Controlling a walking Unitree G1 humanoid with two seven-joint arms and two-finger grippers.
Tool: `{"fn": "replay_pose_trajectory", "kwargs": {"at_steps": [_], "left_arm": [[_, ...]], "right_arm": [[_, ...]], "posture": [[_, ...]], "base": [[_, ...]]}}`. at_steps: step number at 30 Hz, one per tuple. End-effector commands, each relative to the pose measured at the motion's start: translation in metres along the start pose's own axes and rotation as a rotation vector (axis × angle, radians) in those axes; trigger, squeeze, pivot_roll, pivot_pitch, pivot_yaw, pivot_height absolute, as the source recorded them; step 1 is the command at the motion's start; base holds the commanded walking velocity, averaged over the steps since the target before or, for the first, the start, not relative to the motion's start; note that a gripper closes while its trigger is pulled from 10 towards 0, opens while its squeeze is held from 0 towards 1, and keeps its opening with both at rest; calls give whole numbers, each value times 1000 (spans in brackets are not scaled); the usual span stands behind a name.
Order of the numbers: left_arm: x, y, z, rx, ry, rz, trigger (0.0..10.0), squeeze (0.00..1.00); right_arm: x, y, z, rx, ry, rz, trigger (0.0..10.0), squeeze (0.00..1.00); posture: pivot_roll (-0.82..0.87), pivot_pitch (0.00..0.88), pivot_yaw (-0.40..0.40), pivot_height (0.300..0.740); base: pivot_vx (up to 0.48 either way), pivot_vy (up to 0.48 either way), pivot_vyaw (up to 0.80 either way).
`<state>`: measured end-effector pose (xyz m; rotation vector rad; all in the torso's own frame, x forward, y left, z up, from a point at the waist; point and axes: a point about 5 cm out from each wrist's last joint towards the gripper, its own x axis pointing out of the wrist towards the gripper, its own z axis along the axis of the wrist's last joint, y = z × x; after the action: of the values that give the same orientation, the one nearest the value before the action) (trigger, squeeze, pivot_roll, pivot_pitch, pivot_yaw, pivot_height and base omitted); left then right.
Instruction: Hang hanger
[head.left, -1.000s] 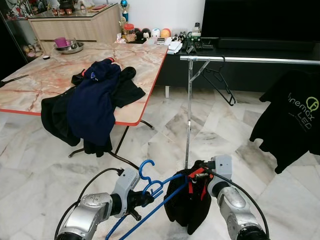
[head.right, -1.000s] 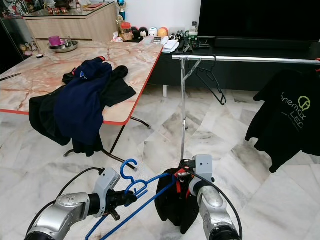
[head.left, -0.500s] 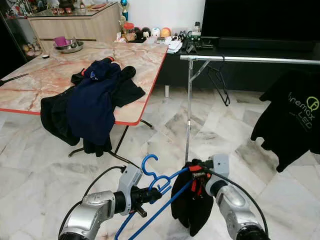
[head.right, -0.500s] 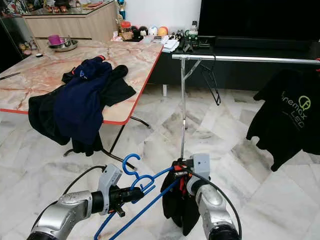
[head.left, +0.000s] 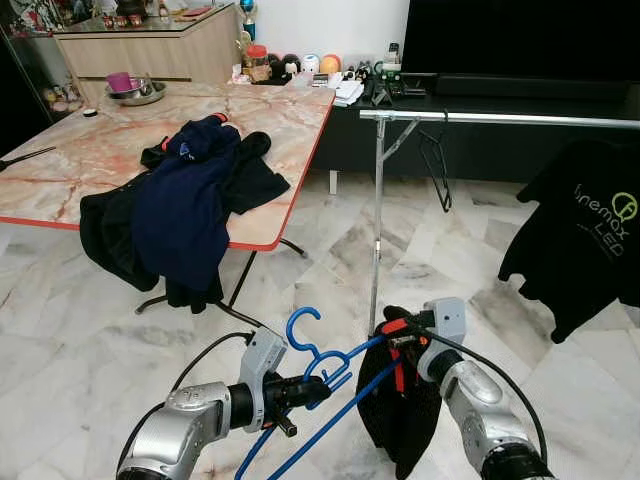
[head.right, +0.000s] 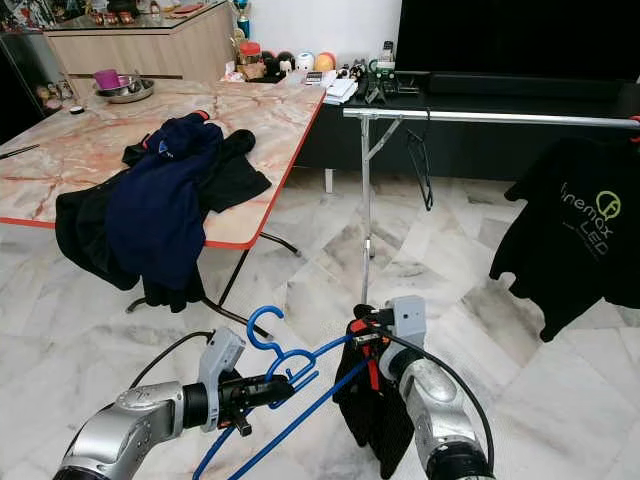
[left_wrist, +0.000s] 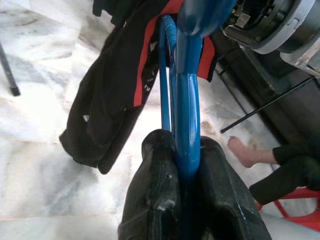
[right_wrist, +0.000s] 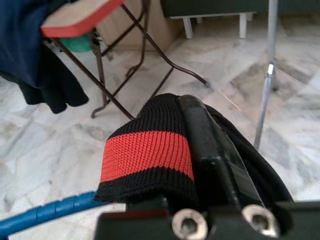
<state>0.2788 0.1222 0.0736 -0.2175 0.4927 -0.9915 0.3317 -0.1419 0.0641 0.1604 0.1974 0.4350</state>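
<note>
Nearest the camera, the left pincer (head.left: 305, 386) is closed on the blue hanger (head.left: 318, 368); in the left wrist view both black fingers (left_wrist: 155, 195) press against the blue wire (left_wrist: 186, 130) from either side. The hanger's hook rises above the pincer, and its long arms slant down toward the floor (head.left: 80, 330) and across to the right pincer (head.left: 398, 335).

The right pincer is closed on a black garment (head.left: 400, 410) with a red band (right_wrist: 145, 152); in the right wrist view the ribbed cuff lies over one finger (right_wrist: 210, 142). The garment hangs below the pincer, beside the hanger's right end, above the marble floor.

In the left wrist view a person's bare foot (left_wrist: 245, 150) and dark trouser leg rest on the floor past the garment.

Behind the pincers stands the upright pole (head.left: 376, 230) of a clothes rack, its horizontal rail (head.left: 500, 119) running to the right. A black hanger (head.left: 437, 165) hangs from the rail near the pole, and a black T-shirt (head.left: 585, 230) with a printed logo hangs farther right.

To the left, a marble-patterned surface (head.left: 90, 160) with a red edge carries a heap of navy and black clothes (head.left: 185, 205) draped over its near edge. A metal bowl (head.left: 138, 95) sits at its far end.

Farthest back are a wooden cabinet (head.left: 150, 50), a low black unit with small items, and a dark screen (head.left: 520, 40).
</note>
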Motion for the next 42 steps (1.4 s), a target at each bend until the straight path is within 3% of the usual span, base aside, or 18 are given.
{"fn": "replay_pose_trajectory", "kwargs": {"at_steps": [1,8,11,21,26,29,32,33,38,39,42], "left_arm": [[-1,-4,3,13,-10,-25,10000,0],[5,2,3,9,-17,56,10000,0],[8,14,2,27,-5,180,10000,0],[12,14,4,16,-12,190,10000,0],[14,16,5,9,-25,222,10000,0],[14,17,5,10,-23,239,10000,0],[17,19,4,8,-23,259,10000,0],[18,20,4,8,-24,262,10000,0],[19,21,5,9,-27,262,10000,0],[19,21,5,9,-28,262,10000,0],[19,21,4,5,-30,262,10000,0]], "right_arm": [[3,4,6,-6,-17,32,10000,0],[3,6,9,32,-29,50,10000,0],[3,6,8,55,-34,5,10000,0],[2,9,6,104,-27,1,10000,0],[2,18,6,242,-8,100,10000,0],[2,19,7,294,-13,104,10000,0],[2,18,12,445,-44,73,10000,0],[2,17,12,454,-46,50,10000,0],[3,10,0,384,16,-69,10000,0],[2,7,-4,315,45,-115,10000,0],[1,14,-8,316,79,-62,10000,0]], "posture": [[105,48,4,740],[102,42,3,740],[98,37,1,740],[98,39,-4,740],[94,45,-7,740],[94,47,-8,740],[92,51,-5,740],[91,51,-5,740],[96,56,-6,740],[96,57,-6,740],[98,60,-8,740]], "base": [[0,0,0],[0,0,0],[0,0,0],[0,0,0],[0,0,0],[0,0,0],[0,0,0],[0,0,0],[0,0,0],[0,0,0],[0,0,0]]}}
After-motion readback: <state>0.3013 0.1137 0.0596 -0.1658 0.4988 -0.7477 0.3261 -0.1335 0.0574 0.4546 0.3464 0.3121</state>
